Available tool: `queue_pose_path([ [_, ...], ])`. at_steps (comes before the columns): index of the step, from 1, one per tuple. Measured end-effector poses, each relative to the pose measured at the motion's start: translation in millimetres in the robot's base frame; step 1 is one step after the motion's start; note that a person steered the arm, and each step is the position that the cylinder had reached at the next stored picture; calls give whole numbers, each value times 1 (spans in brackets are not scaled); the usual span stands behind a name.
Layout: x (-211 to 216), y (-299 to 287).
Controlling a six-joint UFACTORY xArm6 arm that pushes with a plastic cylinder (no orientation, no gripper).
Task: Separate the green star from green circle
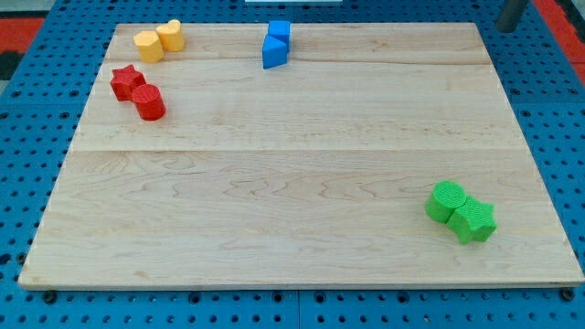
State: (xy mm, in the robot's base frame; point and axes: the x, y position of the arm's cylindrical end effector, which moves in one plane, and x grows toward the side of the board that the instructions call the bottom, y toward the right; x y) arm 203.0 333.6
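Camera view shows a pale wooden board [302, 183] lying on a blue pegboard [27, 137]. Taking the green circle [445, 201] as the landmark, every other group sits well away toward the view's left and top. Farthest left, a red star [126, 81] touches a red cylinder [149, 102]; just above them two yellow blocks [158, 40] stand side by side, their shapes hard to tell apart. Further right, near the board's top edge, two blue blocks [276, 45] sit stacked close, one a cube, the other wedge-like.

The green circle itself rests near the board's lower right corner, and the green star [473, 220] sits touching it on its lower right side. Their contact line runs from the view's lower left to upper right, so the pair's long axis slopes down toward the right.

Only a grey stub of the rod [512, 15] shows, at the view's top right corner, beyond the board's edge; my tip is in sight there, well away from all the blocks, and there are no fingers to report. From that stub the green pair lies almost straight down the view. A sensible push would probably drive into the seam between them, or shove the star away from the circle, toward the lower right, though the board's edge is near there.
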Motion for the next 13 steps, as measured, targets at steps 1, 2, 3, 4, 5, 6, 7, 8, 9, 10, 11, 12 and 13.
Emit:
queue_pose_path([
  [1,0,0],
  [2,6,-1],
  [3,31,-11],
  [4,61,-40],
  [5,76,-88],
  [6,91,-158],
  [7,115,-218],
  [8,134,-237],
  [9,134,-239],
  [10,135,-248],
  [11,136,-278],
  [12,140,-304],
  [13,135,-337],
])
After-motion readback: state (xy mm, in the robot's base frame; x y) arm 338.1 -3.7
